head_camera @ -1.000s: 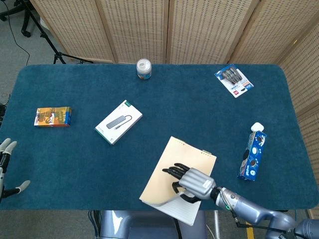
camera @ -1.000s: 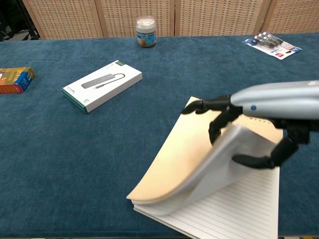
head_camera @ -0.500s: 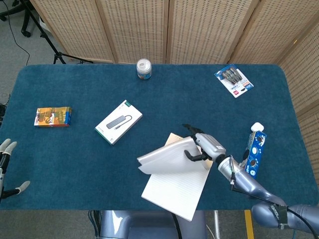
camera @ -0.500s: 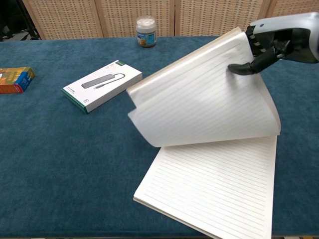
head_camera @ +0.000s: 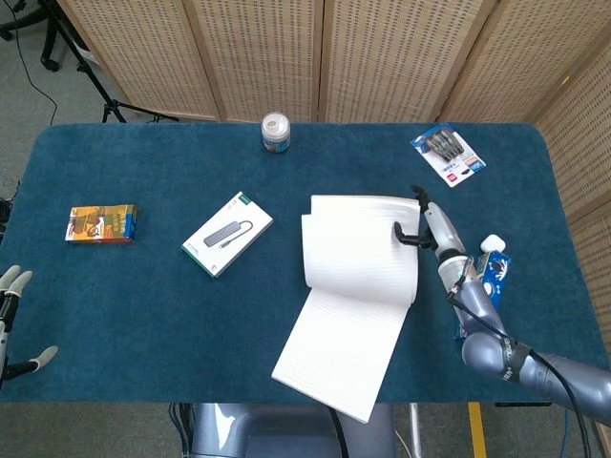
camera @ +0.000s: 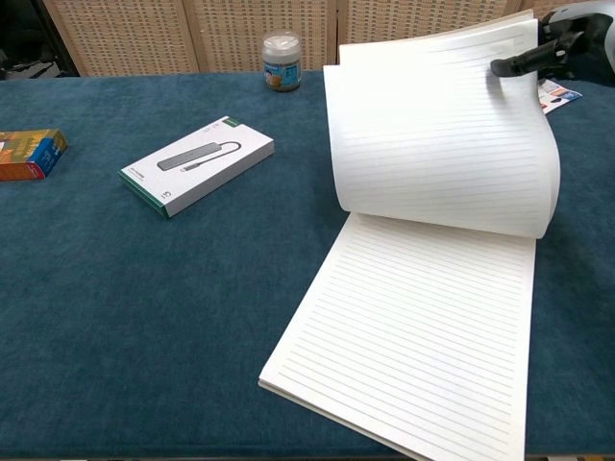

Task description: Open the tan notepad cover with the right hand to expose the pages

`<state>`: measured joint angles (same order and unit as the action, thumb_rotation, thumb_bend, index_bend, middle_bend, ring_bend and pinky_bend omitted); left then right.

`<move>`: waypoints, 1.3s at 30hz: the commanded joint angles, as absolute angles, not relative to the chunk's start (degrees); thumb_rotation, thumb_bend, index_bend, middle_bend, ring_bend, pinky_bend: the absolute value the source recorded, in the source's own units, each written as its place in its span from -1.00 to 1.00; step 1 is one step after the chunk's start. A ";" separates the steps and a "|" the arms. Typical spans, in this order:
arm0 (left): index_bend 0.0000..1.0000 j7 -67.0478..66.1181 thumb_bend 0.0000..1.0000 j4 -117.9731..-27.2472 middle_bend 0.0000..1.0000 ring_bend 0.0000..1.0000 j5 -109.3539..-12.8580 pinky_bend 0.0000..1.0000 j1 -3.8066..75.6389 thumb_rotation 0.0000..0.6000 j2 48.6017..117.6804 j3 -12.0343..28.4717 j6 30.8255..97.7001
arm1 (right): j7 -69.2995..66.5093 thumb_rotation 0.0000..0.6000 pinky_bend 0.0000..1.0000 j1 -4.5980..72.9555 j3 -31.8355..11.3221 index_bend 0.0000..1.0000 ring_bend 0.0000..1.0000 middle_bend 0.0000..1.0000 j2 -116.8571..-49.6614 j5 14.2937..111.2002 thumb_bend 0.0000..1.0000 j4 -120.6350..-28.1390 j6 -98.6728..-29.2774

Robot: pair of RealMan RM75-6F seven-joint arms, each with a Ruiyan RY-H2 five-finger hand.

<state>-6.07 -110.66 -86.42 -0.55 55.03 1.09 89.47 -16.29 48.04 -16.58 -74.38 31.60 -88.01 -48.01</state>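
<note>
I held the tan notepad cover pinched in my right hand, together with what looked like a thick wad of white lined pages, lifted high and curling back over the top binding edge. Only the pale underside showed; the tan face was turned away from both cameras. I judged I had taken up more sheets than the cover alone, which is why the bundle bowed so heavily. The flat ruled page block of the notepad lay open on the blue felt table near the front edge, its lines fully exposed, so the task seemed nearly finished, short of laying the raised part down.

My left hand rested at the table's left edge, fingers apart, holding nothing.

Just beside my right forearm stood a blue-and-white carton with a white cap, the likeliest thing to knock. Beyond the raised pages lay a blister pack of pens. A white slim box picturing a grey device, a small white-lidded jar and an orange snack box lay well apart.
</note>
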 commanded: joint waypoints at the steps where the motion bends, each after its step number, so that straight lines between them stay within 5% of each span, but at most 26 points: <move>1: -1.00 -5.98 -0.89 -110.69 -1.00 -1.00 -86.30 -1.00 -0.47 1.00 55.03 1.12 89.31 | -14.71 1.00 -1.00 48.04 -16.59 0.01 -1.00 -1.00 -78.93 32.19 -0.04 -79.63 -49.35; 2: -1.00 -5.95 -0.89 -110.68 -1.00 -1.00 -86.26 -1.00 -0.46 1.00 55.02 1.15 89.32 | -14.42 1.00 -1.00 48.01 -16.37 -0.46 -1.00 -1.00 -79.44 32.91 -0.32 -78.50 -49.16; 4: -1.00 -5.95 -0.89 -110.65 -1.00 -1.00 -86.06 -1.00 -0.42 1.00 55.07 1.29 89.34 | -13.31 1.00 -1.00 47.91 -15.91 -0.94 -1.00 -1.00 -80.58 34.53 -0.70 -75.54 -48.55; 5: -1.00 -5.99 -0.89 -110.65 -1.00 -1.00 -85.99 -1.00 -0.38 1.00 55.09 1.32 89.28 | -13.01 1.00 -1.00 47.85 -16.14 -1.00 -1.00 -1.00 -81.18 34.97 -0.78 -74.45 -49.03; 17: -1.00 -5.72 -0.89 -110.58 -1.00 -1.00 -85.95 -1.00 -0.48 1.00 55.04 1.37 89.52 | -5.53 1.00 -1.00 46.97 -18.18 -1.00 -1.00 -1.00 -89.18 44.69 -1.00 -60.36 -64.87; 25: -1.00 -5.82 -0.89 -110.61 -1.00 -1.00 -86.47 -1.00 -0.73 1.00 55.10 1.19 89.98 | -6.45 1.00 -1.00 43.75 -14.77 -1.00 -1.00 -1.00 -84.33 58.62 -1.00 -66.27 -70.62; 31: -1.00 -6.56 -0.89 -110.39 -1.00 -1.00 -86.88 -1.00 -1.05 1.00 55.53 1.16 90.73 | -2.23 1.00 -1.00 39.21 -6.26 -1.00 -1.00 -1.00 -76.27 73.21 -1.00 -77.05 -75.61; 39: -1.00 -6.98 -0.89 -110.22 -1.00 -1.00 -87.71 -1.00 -1.51 1.00 55.98 0.98 91.68 | 6.67 1.00 -1.00 35.25 0.04 -1.00 -1.00 -1.00 -68.77 81.48 -1.00 -88.91 -77.31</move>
